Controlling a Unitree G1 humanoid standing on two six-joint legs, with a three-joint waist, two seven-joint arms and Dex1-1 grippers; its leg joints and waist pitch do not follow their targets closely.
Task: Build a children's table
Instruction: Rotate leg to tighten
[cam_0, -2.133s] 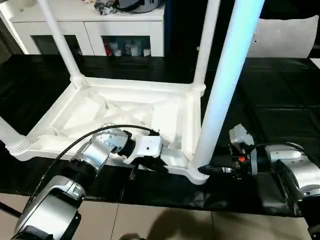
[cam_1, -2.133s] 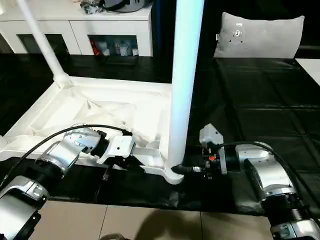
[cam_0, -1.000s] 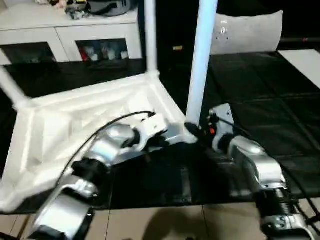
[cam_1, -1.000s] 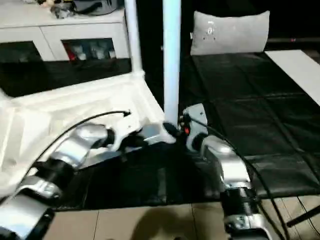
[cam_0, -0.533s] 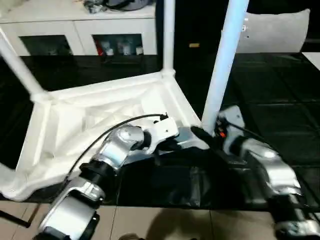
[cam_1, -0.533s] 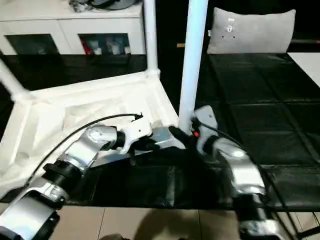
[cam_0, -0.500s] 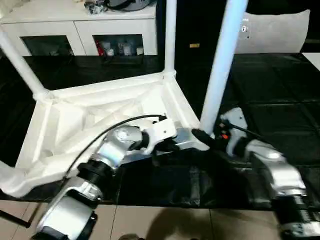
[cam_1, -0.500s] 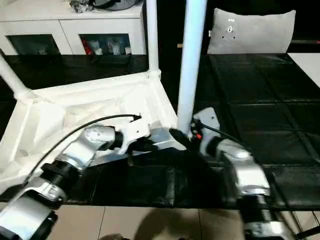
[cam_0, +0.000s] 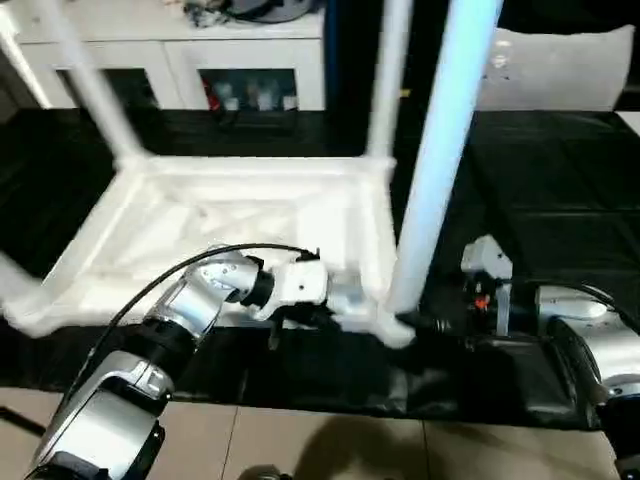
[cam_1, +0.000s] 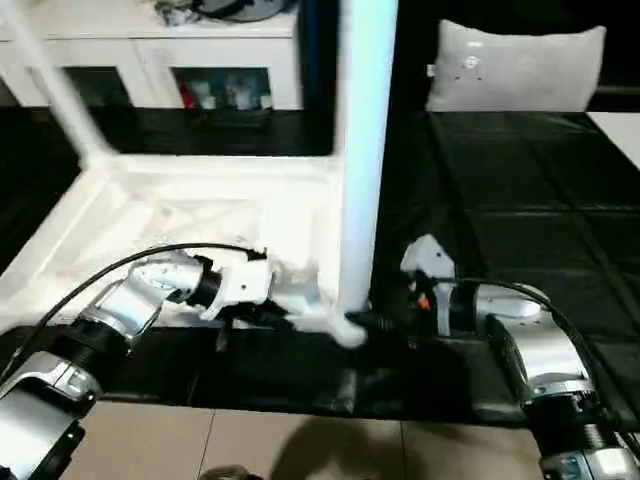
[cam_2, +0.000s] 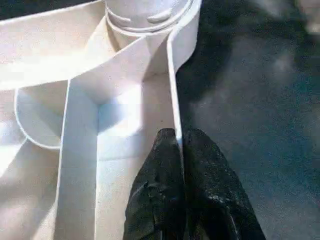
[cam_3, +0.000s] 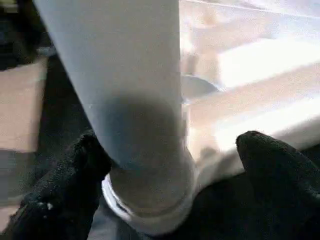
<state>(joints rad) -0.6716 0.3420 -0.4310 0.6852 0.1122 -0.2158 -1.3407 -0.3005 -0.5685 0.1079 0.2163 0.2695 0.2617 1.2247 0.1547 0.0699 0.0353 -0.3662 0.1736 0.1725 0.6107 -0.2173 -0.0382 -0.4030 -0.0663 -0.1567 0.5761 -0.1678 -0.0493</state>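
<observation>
The children's table lies upside down on the black work surface, its ribbed white tabletop (cam_0: 200, 220) facing up. Several white legs stand in its corner sockets. The near-right leg (cam_0: 440, 150) rises tall in front of me. My left gripper (cam_0: 300, 318) is shut on the tabletop's thin near rim, its fingers (cam_2: 155, 190) pinching that wall close to the corner socket. My right gripper (cam_0: 422, 325) is open at the foot of the near-right leg. Its fingers (cam_3: 65, 190) stand wide on either side of the leg, with a gap on one side.
The black-covered work surface (cam_0: 560, 200) stretches right and back. Its front edge runs just below both forearms, with tiled floor (cam_0: 300, 440) beyond. A white cabinet (cam_0: 170, 50) stands at the back left and a grey cushion (cam_0: 560, 70) at the back right.
The tabletop has swung back from a slanted position to lie square with the surface's edge. My right gripper's fingers have spread apart around the leg's foot. The left grip is unchanged.
</observation>
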